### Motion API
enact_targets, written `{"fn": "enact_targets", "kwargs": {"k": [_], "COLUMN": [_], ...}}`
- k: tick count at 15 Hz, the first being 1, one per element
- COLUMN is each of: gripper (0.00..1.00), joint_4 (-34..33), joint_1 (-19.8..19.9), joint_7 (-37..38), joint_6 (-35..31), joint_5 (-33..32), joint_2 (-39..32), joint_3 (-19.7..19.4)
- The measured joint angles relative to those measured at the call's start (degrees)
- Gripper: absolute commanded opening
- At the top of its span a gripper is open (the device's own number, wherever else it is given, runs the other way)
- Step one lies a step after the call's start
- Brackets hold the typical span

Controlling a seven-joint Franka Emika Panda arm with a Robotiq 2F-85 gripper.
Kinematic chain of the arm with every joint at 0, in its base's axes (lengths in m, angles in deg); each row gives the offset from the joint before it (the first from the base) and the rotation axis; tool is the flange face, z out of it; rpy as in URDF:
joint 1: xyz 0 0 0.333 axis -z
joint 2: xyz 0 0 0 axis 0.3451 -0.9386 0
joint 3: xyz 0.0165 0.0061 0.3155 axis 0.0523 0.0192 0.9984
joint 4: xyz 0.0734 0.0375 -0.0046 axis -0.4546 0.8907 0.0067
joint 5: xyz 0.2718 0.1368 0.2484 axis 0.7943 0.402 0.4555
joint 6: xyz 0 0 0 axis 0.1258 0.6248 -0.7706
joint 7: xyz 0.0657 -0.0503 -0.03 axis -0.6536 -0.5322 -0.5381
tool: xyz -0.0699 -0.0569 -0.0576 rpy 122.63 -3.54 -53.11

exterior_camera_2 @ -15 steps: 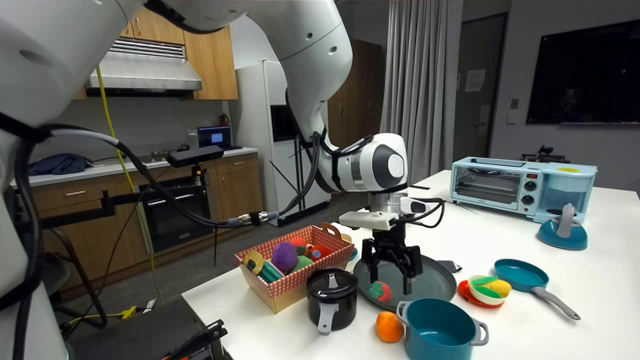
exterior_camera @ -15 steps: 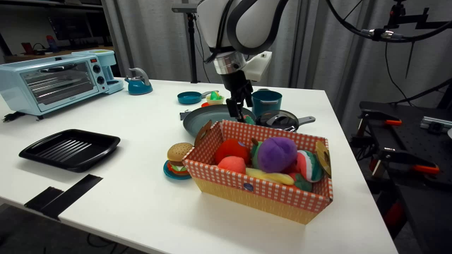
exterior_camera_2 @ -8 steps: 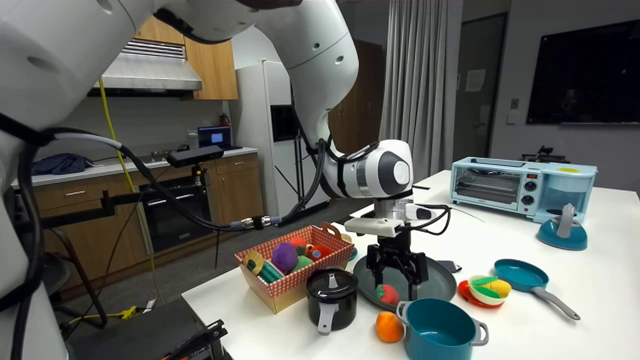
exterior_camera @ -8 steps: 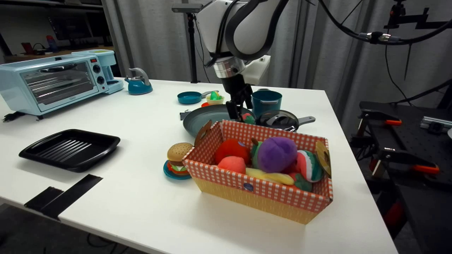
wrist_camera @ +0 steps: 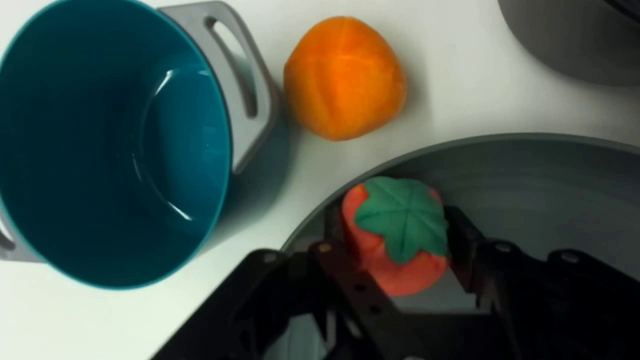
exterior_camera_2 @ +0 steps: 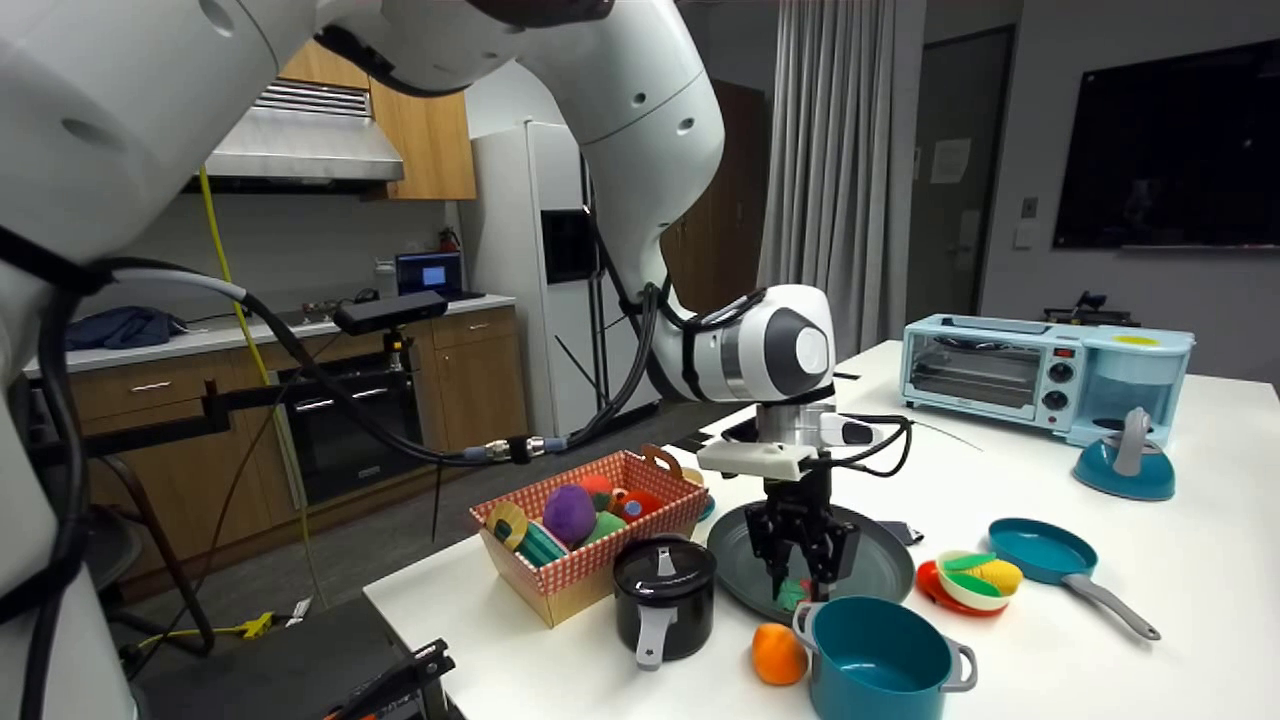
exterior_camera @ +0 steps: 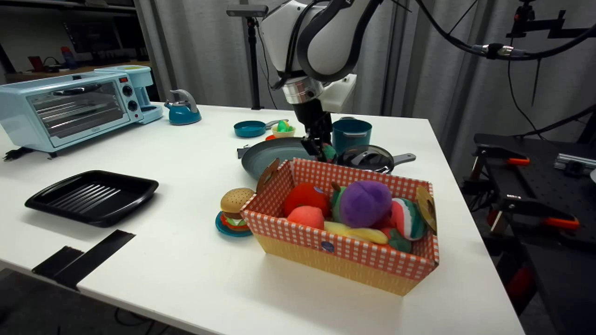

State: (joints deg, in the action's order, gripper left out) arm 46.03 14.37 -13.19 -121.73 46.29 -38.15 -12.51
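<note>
A soft red strawberry with a green leaf top (wrist_camera: 404, 220) lies near the rim of a wide dark grey pan (wrist_camera: 545, 200). My gripper (wrist_camera: 392, 222) has one finger on each side of it, closing on it, with the leaf facing the wrist camera. In an exterior view the gripper (exterior_camera_2: 797, 588) points down into the pan (exterior_camera_2: 882, 570), and the strawberry (exterior_camera_2: 790, 596) shows only partly between the fingers. An orange (wrist_camera: 345, 80) sits just outside the pan, beside a deep teal pot (wrist_camera: 125, 145).
A checkered basket (exterior_camera: 340, 265) of plush fruit stands beside the pan, near a black lidded pot (exterior_camera_2: 664, 600). A toy burger (exterior_camera: 236, 204), a black tray (exterior_camera: 93, 197), a small teal frying pan (exterior_camera_2: 1042, 550) and a bowl of toy vegetables (exterior_camera_2: 975, 580) are also on the table.
My gripper has shifted slightly right in the view that shows the kitchen. Its fingers have partly closed from wide apart around the strawberry.
</note>
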Motion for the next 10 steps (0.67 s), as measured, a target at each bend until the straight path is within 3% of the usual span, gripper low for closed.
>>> {"fn": "enact_targets", "kwargs": {"k": [3,10], "gripper": [0.03,0.04], "joint_4": [-0.2,-0.2], "joint_1": [0.0,-1.8], "joint_7": [0.0,0.0], "joint_6": [0.0,0.1], "joint_5": [0.0,-0.1], "joint_2": [0.0,1.6], "joint_3": [-0.1,0.0]}}
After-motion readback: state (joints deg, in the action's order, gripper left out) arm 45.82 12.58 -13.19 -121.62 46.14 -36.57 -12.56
